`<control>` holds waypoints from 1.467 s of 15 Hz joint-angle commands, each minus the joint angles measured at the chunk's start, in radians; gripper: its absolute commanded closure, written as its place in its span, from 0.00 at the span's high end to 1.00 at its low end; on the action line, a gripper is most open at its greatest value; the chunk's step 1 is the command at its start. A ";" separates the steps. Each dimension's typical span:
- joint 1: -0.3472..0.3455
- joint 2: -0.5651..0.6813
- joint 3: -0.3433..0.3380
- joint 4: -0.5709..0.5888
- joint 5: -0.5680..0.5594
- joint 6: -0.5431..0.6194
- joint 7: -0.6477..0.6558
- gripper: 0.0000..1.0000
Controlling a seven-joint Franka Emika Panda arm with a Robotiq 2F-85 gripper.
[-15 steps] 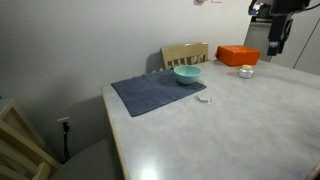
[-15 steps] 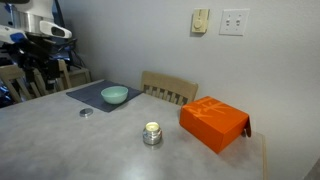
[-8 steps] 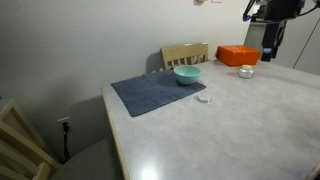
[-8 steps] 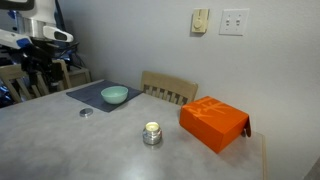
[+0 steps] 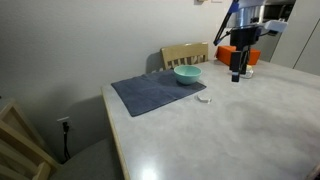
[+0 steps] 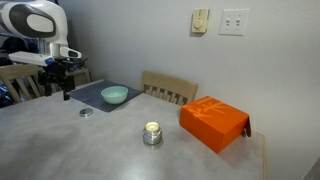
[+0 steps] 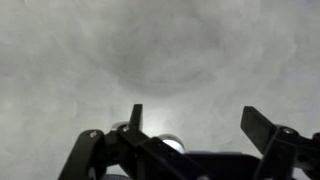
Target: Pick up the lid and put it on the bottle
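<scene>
Exterior views are both showing the tiny flat round whitish-grey lid [image 5: 204, 98] lying flat on the pale grey mottled table [image 5: 230, 130]. It is resting on bare surface just beside the edge of the dark blue-grey cloth mat [image 5: 155, 93]. The small squat silvery bottle [image 6: 152, 133] with pale yellow at its top is standing upright and uncapped. It is sitting well apart from the lid, between it and the orange rectangular box [image 6: 214, 122]. The round teal bowl [image 6: 114, 95] is sitting on the mat, near the lid. The black pincer [image 6: 67, 94] is hanging from the white arm [image 6: 35, 20] above the table, pointing straight down, clear of the lid and touching nothing. In the wrist view its two dark fingers [image 7: 262, 124] are standing wide apart with only bare table showing between them, so the pincer is released and carrying nothing. A pale wooden chair [image 6: 168, 88] is standing at the far side of the table.
</scene>
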 commanded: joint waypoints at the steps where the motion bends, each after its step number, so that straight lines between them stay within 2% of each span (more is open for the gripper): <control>1: 0.024 0.133 0.001 0.128 -0.077 0.039 0.008 1.00; 4: 0.028 0.209 0.015 0.199 -0.081 0.093 -0.038 1.00; 5: 0.031 0.157 0.007 0.145 -0.079 0.074 0.000 1.00; 8: 0.035 0.201 0.009 0.188 -0.079 0.082 -0.016 1.00; 15: 0.058 0.250 -0.034 0.200 -0.181 0.181 0.028 1.00; 22: 0.020 0.315 0.014 0.240 -0.135 0.166 -0.082 1.00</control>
